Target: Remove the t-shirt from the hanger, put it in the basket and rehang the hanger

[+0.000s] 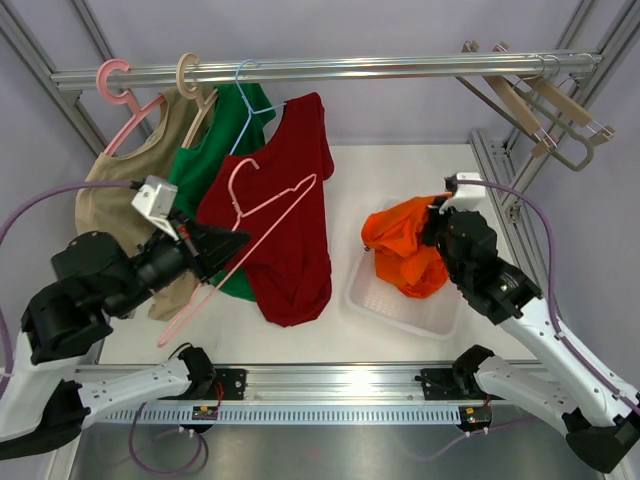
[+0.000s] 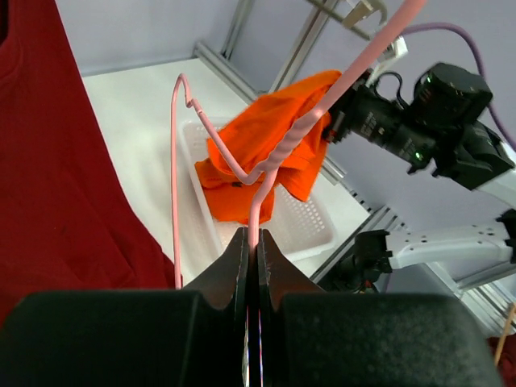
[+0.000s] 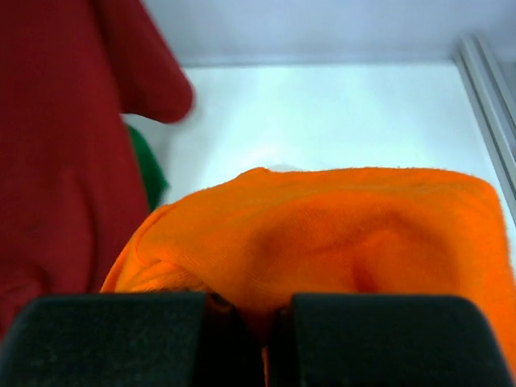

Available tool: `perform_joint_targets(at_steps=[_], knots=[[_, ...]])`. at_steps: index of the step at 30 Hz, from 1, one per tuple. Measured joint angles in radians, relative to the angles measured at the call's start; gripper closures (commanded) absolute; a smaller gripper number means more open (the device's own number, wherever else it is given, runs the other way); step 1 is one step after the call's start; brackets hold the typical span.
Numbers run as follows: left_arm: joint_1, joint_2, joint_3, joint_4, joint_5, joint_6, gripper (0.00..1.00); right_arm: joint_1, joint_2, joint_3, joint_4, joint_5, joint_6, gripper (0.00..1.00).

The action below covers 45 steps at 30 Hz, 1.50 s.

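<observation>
One pink hanger point(image 2: 286, 145), bare, is pinched in the left pincer point(image 2: 251, 242). The right pincer point(image 3: 262, 322) pinches the orange t-shirt point(image 1: 405, 255) over the white basket point(image 1: 380, 300).

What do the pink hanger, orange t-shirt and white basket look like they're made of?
The pink hanger: likely coated wire, glossy, thin with a twisted neck; the orange t-shirt: soft matte knit, probably cotton, bunching in folds; the white basket: probably rigid plastic, perforated walls.
</observation>
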State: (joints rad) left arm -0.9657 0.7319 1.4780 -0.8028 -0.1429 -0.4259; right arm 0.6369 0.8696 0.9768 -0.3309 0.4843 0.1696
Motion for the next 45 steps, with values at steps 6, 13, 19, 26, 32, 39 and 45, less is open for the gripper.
perform_joint_targets(at_steps=[6,13,19,26,32,39,45], knots=[[0.000,0.157,0.029,0.028,-0.041,0.039,1.00,-0.003,-0.069,-0.212,-0.142,0.147,0.263,0.43],[0.000,0.414,0.159,0.083,-0.073,0.088,1.00,-0.003,-0.034,-0.223,-0.315,0.117,0.341,0.07],[0.004,0.595,0.260,0.133,-0.077,0.127,1.00,-0.003,-0.320,-0.101,-0.342,0.059,0.339,0.19],[0.109,0.824,0.481,0.216,0.028,0.129,1.00,-0.003,-0.518,-0.113,-0.286,-0.084,0.340,1.00],[0.182,1.083,0.778,0.261,0.145,0.096,1.00,-0.003,-0.524,-0.228,-0.278,-0.200,0.343,0.98],[0.191,1.243,0.921,0.289,0.190,0.061,1.00,-0.003,-0.513,-0.265,-0.237,-0.305,0.352,0.97],[0.212,1.284,0.924,0.313,0.195,0.041,1.00,-0.003,-0.506,-0.265,-0.211,-0.336,0.352,0.97]])
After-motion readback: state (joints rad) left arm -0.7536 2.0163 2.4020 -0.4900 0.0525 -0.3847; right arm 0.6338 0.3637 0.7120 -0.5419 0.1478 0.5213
